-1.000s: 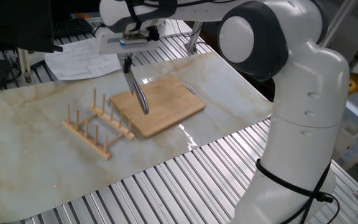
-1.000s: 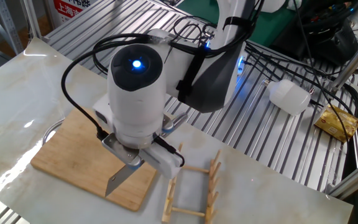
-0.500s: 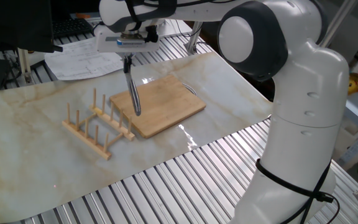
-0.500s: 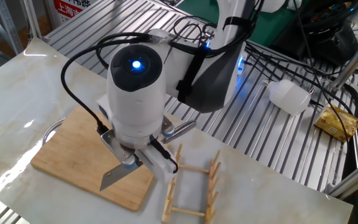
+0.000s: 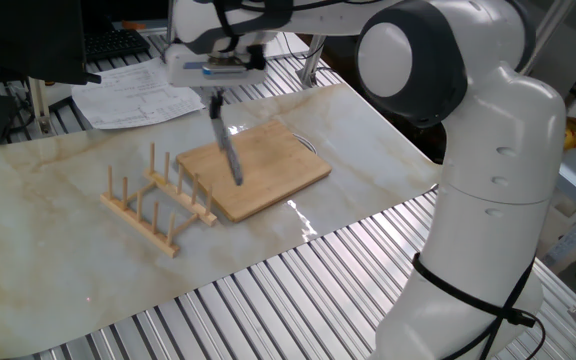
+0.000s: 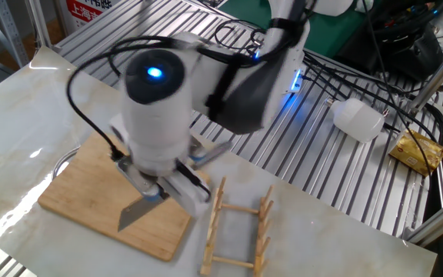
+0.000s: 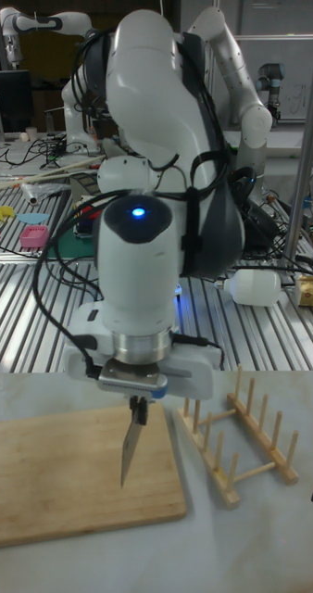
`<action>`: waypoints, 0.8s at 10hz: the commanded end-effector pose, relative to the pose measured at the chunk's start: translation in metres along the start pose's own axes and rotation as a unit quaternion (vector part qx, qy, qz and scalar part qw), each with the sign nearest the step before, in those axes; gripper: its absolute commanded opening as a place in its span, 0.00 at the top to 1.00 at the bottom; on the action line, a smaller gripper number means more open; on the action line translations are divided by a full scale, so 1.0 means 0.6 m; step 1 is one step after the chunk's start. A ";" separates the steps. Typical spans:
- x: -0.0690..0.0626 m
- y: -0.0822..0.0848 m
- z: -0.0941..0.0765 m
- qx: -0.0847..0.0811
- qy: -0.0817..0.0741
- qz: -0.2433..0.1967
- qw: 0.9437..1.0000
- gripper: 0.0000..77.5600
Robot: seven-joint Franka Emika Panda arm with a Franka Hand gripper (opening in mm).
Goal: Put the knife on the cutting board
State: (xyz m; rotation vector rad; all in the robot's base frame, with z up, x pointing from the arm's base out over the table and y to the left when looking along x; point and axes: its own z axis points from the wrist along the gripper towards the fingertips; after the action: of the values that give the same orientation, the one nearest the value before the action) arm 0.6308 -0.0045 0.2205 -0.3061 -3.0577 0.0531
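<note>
The knife [image 5: 227, 145] is held roughly level in my gripper [image 5: 215, 88], which is shut on its middle, between blade and handle. Its grey blade [image 7: 131, 449] reaches out over the cutting board [image 7: 55, 477], the tip well above the wood. The cutting board [image 5: 273, 165] is a light-brown wooden rectangle with a small metal loop on its far edge. In the other fixed view the blade [image 6: 137, 214] shows below the wrist, above the near part of the board [image 6: 83, 188]. The wrist hides the fingers [image 7: 138, 405] for the most part.
A wooden peg rack [image 5: 158, 205] stands right beside the board, close to the blade [image 7: 240, 431]. Papers [image 5: 133, 95] lie at the back of the table. On the metal slats behind are a white bottle [image 6: 358, 119], a yellow packet [image 6: 418, 150] and cables.
The gripper has shifted with the knife a little further over the board, away from the peg rack. The blade's tilt has changed as it swung.
</note>
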 end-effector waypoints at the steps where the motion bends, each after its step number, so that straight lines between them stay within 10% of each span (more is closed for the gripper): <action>1: -0.008 -0.040 0.029 -0.017 0.002 -0.027 0.999 0.98; 8: -0.012 -0.066 0.109 -0.027 -0.006 -0.060 0.998 0.98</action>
State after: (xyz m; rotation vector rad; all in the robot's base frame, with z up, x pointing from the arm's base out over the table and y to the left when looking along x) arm 0.6265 -0.0411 0.1653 -0.1557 -3.0762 -0.0262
